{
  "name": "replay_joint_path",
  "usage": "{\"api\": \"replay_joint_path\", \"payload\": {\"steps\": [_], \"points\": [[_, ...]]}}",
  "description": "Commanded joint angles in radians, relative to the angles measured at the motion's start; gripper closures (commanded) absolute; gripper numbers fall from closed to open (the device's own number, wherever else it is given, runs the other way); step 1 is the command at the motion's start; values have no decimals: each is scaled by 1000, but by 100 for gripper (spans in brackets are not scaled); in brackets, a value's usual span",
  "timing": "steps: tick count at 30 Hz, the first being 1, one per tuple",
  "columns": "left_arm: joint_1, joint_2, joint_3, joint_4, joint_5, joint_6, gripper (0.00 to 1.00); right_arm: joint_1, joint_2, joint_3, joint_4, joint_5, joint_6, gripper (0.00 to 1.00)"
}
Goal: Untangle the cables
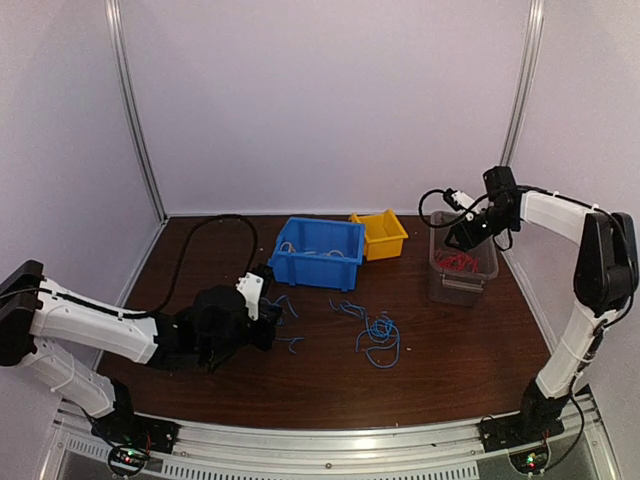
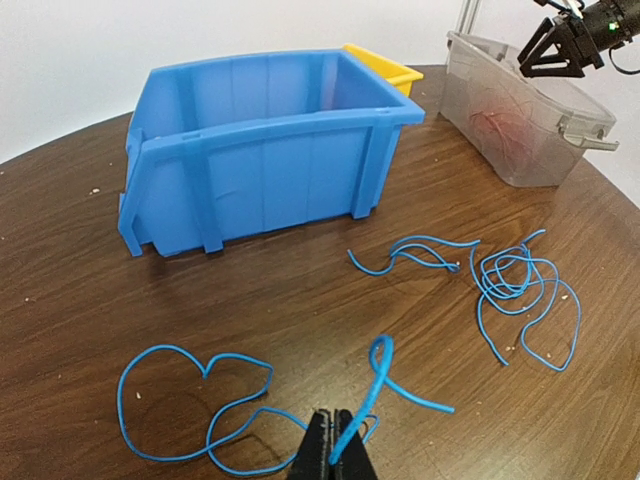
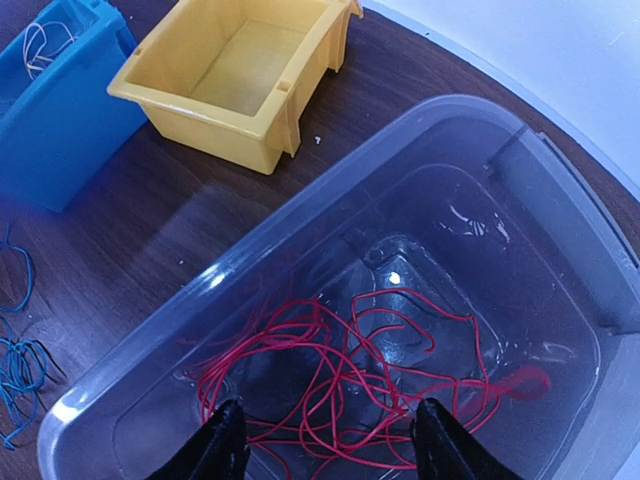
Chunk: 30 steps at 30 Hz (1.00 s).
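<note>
Your left gripper point(image 2: 332, 455) is pressed together on one blue strand point(image 2: 378, 362) low over the table point(image 2: 60, 300) at its near left. That looks like a way to draw the strand off alone, since the knotted blue clump point(image 2: 520, 290) lies well apart to its right, in front of the blue bin point(image 2: 260, 170). Your right gripper point(image 3: 332, 435) hangs with its fingers spread and gripping nothing over the clear tub point(image 3: 560, 210) at the far right, just right of the yellow bin point(image 3: 240, 70). The red cables point(image 3: 340, 370) lie coiled on the tub's floor below it, so each colour seems meant for its own container.
</note>
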Motion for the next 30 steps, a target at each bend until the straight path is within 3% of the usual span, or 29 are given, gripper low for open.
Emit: {"api": "replay_joint_path", "payload": {"steps": [1,6,11,19,30], "points": [[-5,11,41,69,25,42,100,13,-140,-9,40,-43,22,38],[-6,14,61,70,16,52,100,147,-230,-84,7,-75,-86,37],[-5,14,117,51,53,67,100,313,-296,-181,2,-285,-200,36],[-5,44,224,50,152,151,100,528,-205,-34,-4,-449,-156,35],[-4,-8,352,132,87,118,100,574,-103,-108,346,-572,27,32]]}}
